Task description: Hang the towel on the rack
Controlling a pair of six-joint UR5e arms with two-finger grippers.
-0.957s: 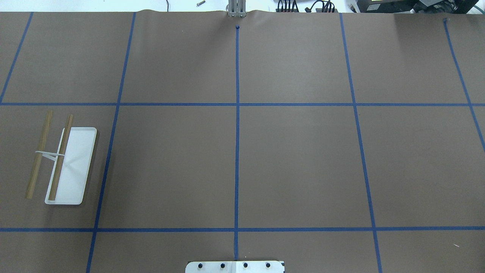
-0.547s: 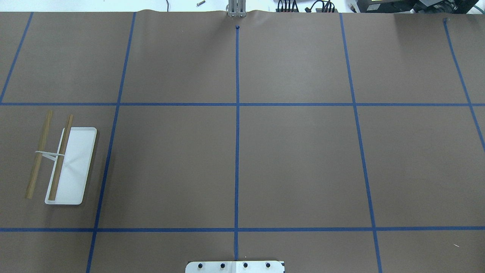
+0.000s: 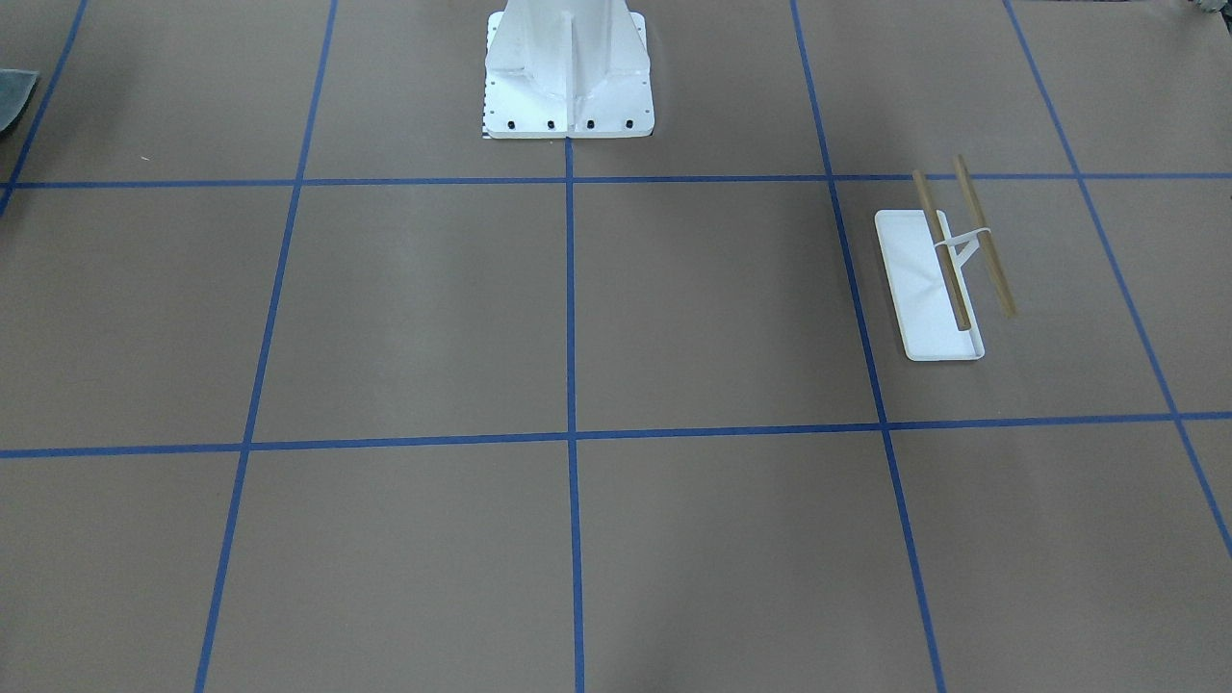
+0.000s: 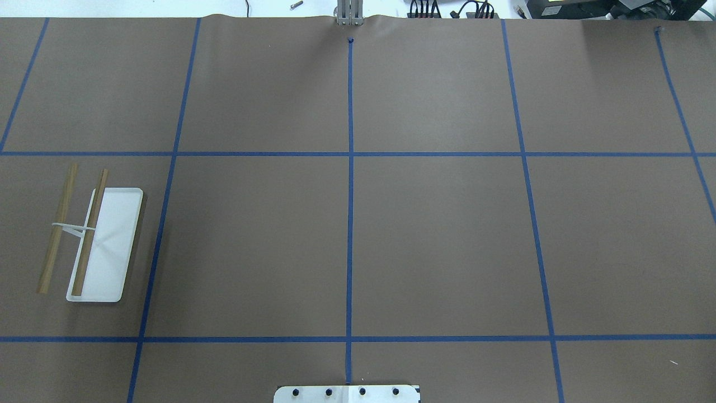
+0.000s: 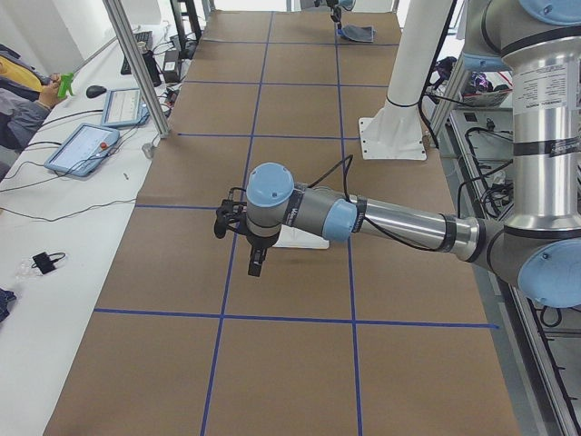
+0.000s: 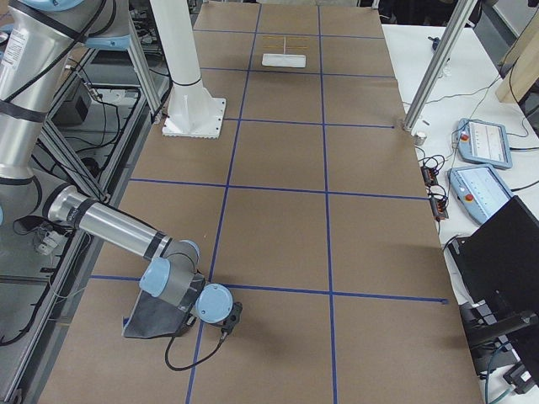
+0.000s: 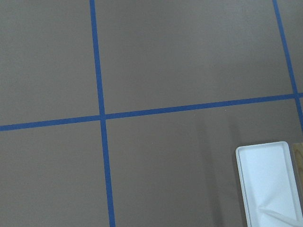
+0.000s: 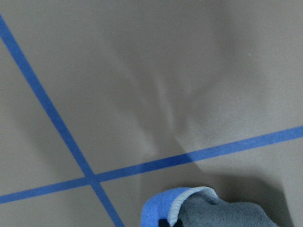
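Brown-papered table [image 4: 436, 240], taped in squares. Towel [image 6: 152, 320] is seen crumpled, grey side up, just beside the low right gripper [image 6: 229, 316]; the gripper has just closed on its blue edge. Left gripper [image 5: 257, 262] is held just beside the rack [image 4: 114, 252], well apart from the towel. The left gripper is open, the right one closed. Step judged: towel pickup. Next, carriage to the rack is required.

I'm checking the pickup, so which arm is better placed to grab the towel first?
Right. The towel lies at the table's right end, beneath the right arm, and its wrist camera sees it. The left arm hovers by the rack.
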